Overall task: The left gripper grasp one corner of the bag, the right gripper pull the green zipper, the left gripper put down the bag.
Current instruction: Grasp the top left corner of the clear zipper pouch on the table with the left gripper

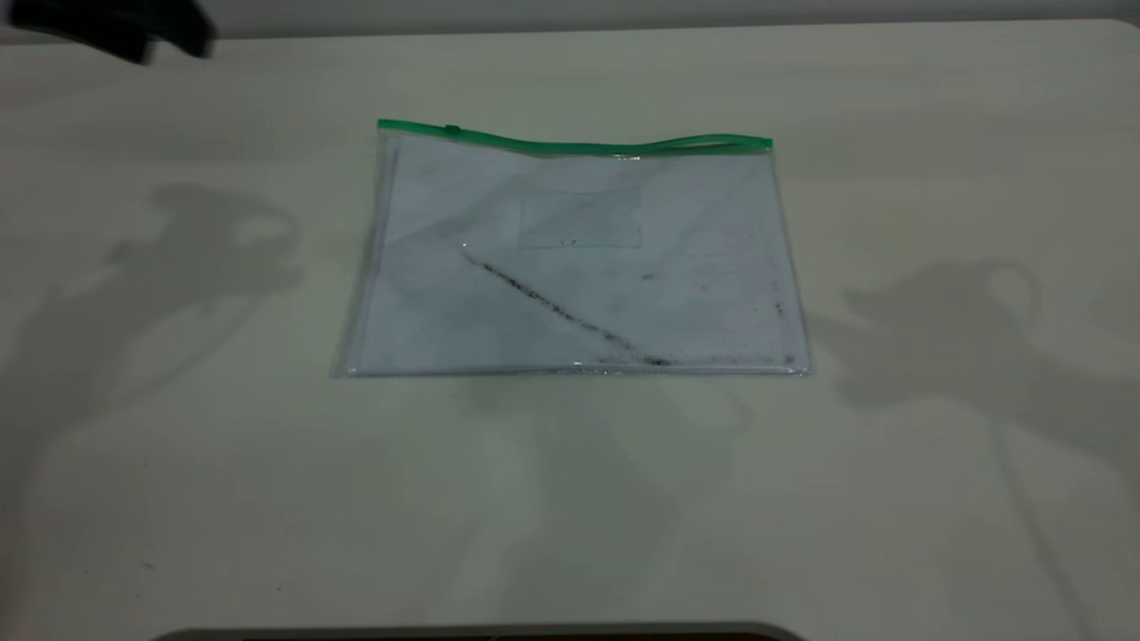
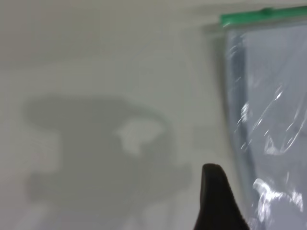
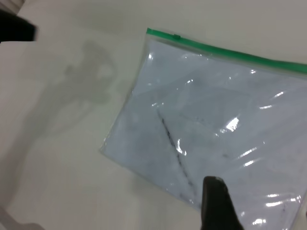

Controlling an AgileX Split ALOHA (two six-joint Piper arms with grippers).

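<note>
The bag (image 1: 579,267) lies flat on the table, green strip (image 1: 570,144) along its far edge. The green zipper (image 1: 452,130) sits near the strip's left end; towards the right end the strip gapes slightly. My left gripper (image 2: 249,211) hovers over the table just off the bag's left edge (image 2: 268,120); one black finger (image 2: 216,201) shows, no partner beside it, nothing held. My right gripper (image 3: 254,211) hovers above the bag (image 3: 206,124); one finger (image 3: 216,206) shows, empty. The zipper also shows in the left wrist view (image 2: 265,10) and the right wrist view (image 3: 176,36).
A black part of the left arm (image 1: 116,31) shows at the far left corner of the pale table (image 1: 178,445), and in the right wrist view (image 3: 17,28). Arm shadows fall on both sides of the bag. A dark edge (image 1: 481,632) runs along the table front.
</note>
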